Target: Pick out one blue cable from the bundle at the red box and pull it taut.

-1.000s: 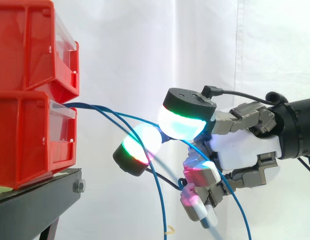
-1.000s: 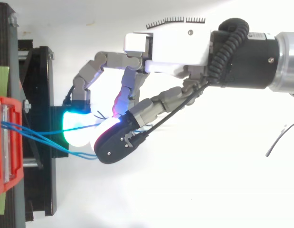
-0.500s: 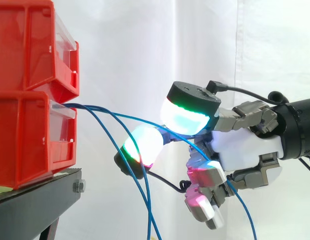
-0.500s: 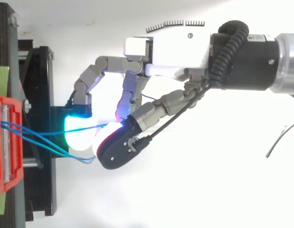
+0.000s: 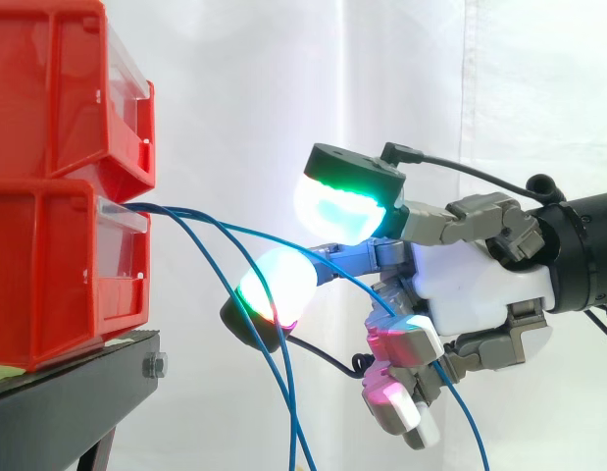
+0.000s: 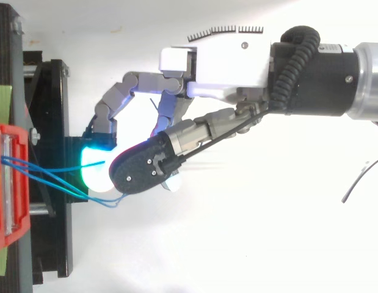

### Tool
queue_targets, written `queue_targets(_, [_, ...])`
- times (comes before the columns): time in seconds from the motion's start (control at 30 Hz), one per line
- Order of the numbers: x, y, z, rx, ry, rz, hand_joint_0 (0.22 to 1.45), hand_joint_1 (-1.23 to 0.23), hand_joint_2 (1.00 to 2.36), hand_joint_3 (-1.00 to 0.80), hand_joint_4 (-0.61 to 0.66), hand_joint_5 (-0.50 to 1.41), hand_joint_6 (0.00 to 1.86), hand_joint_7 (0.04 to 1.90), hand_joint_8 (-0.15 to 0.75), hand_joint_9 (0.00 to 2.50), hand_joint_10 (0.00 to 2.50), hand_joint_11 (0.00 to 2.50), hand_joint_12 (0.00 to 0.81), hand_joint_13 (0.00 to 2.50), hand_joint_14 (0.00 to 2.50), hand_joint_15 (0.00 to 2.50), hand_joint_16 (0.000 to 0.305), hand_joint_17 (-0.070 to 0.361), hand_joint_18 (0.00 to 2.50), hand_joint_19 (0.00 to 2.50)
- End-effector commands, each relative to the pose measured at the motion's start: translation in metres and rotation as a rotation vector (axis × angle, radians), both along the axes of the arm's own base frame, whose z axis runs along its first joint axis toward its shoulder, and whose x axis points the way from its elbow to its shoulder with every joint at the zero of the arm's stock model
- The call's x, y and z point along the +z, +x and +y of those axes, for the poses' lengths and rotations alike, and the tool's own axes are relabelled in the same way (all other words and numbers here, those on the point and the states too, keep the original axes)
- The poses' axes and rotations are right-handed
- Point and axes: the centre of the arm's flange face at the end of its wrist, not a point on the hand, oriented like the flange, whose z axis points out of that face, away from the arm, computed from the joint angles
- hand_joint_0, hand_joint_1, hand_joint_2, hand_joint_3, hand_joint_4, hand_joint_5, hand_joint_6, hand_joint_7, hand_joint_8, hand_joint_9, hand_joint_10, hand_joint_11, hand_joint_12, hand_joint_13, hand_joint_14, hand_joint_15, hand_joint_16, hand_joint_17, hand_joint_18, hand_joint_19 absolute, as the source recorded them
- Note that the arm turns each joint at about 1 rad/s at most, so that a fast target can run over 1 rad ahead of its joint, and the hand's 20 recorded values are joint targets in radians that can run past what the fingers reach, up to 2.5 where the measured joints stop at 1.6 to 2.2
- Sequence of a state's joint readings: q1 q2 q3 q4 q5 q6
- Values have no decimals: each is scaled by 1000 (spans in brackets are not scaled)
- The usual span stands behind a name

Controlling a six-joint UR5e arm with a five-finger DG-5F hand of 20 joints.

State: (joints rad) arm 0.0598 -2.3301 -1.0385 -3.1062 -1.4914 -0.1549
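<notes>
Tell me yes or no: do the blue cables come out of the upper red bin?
No, the side view shows the blue cables leaving the front of the lower red bin.

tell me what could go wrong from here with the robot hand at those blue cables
1. Several blue cables leave the lower red bin close together and pass right by the robot hand, so it may catch more than one.
2. The cables droop slack below it, so the chosen one could slip free before going taut.
3. A hard pull might drag the bin along its black stand.
</notes>
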Motion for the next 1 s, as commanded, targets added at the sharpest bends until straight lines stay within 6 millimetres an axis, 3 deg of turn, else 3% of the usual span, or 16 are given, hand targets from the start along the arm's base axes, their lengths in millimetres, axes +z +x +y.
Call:
queue_targets(0.0, [0,0,0,0,0,0,557,-392,1000,-500,-164,-94,839,744,217,1386,29,772,323,1102,21,601,46,104,989,710])
queue_targets(0.3, [0,0,-3,-5,0,0,581,-408,1000,-500,-101,-96,834,762,240,1380,30,777,335,1083,21,606,48,108,948,733])
queue_targets(0.83, [-1,-2,-6,-10,-1,8,581,-608,1017,-305,-40,-109,901,712,257,1346,30,823,349,1061,21,612,49,110,952,727])
queue_targets(0.97, [-1,-2,-7,-10,-1,8,576,-619,1015,-328,-19,-111,908,705,258,1341,29,827,346,1060,23,622,50,111,948,729])
